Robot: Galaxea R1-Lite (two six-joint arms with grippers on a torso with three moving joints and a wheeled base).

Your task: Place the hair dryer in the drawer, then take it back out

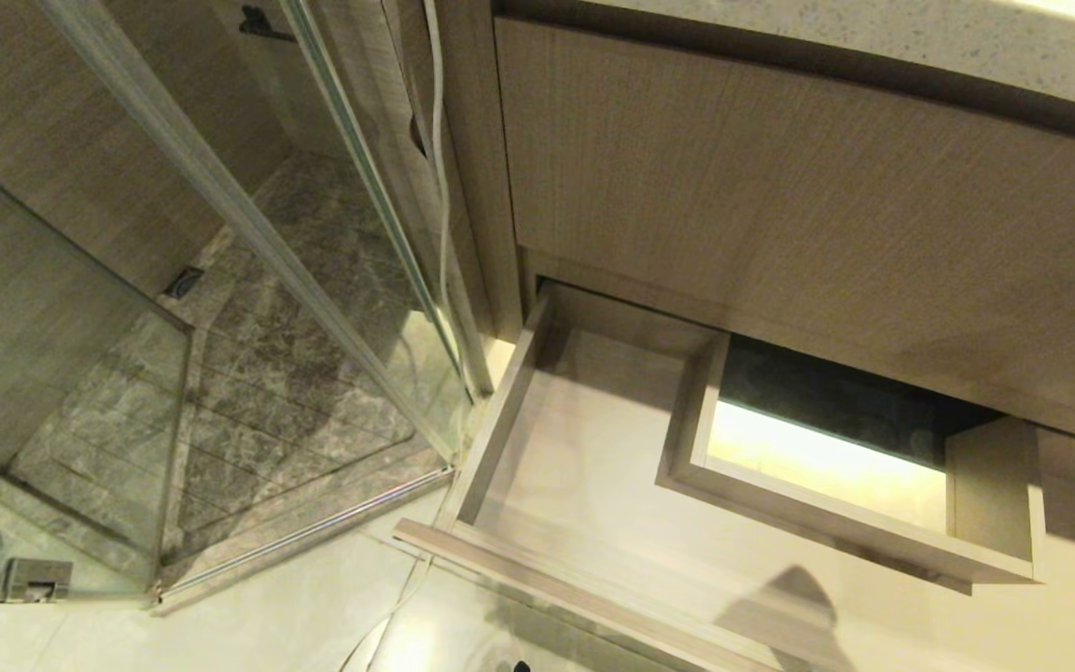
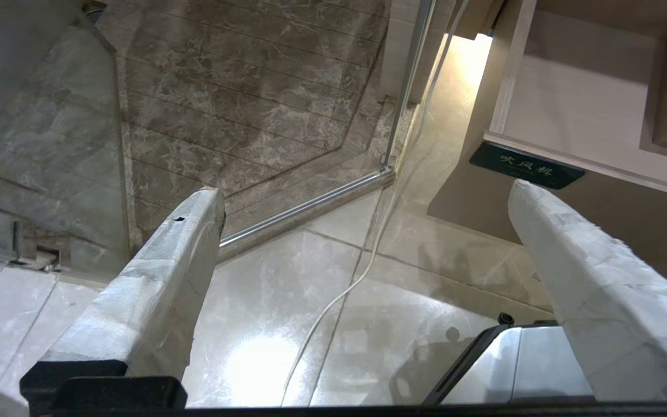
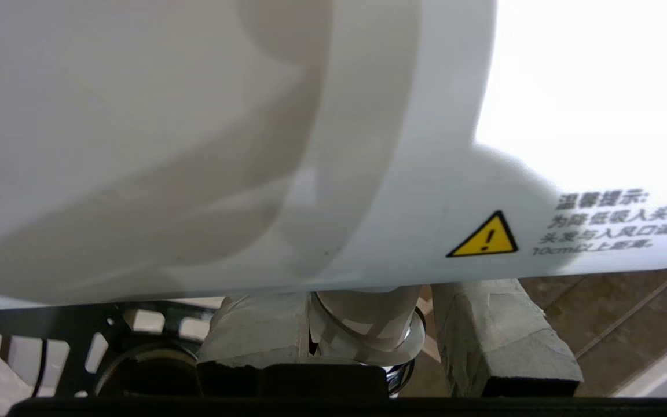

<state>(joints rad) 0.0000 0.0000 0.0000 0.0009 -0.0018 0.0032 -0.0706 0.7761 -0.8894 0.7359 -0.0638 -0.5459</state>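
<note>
Hanging well off to the left over the tiled floor [image 2: 287,347], beside the glass shower enclosure [image 1: 248,243], the left gripper [image 2: 362,214] has its 2 padded fingers [image 2: 160,278] spread wide with nothing between them; it looks parked. A thin white cable [image 2: 345,289] trails across the floor below it. Further right, the drawer [image 1: 519,411] stands pulled out under the taller wood-grain cabinet panel [image 1: 780,205], with a small black label [image 2: 527,166] on its front and a boxed cut-out [image 1: 687,467] taking up much of its pale interior. No hair dryer lies in it. On the right, the right gripper [image 3: 368,330] is clamped on the handle of the hair dryer [image 3: 252,145], whose white barrel fills the wrist view, a yellow warning triangle [image 3: 484,236] on its side.

Judging from this, the placing is not yet done. Free floor in the drawer is limited to the left part, so the barrel could strike the cut-out wall or the front edge on the way down. Gripping the narrow handle alone lets the heavy barrel swivel. Any trailing cord might snag the drawer rim, though I cannot see where the dryer's cord runs
</note>
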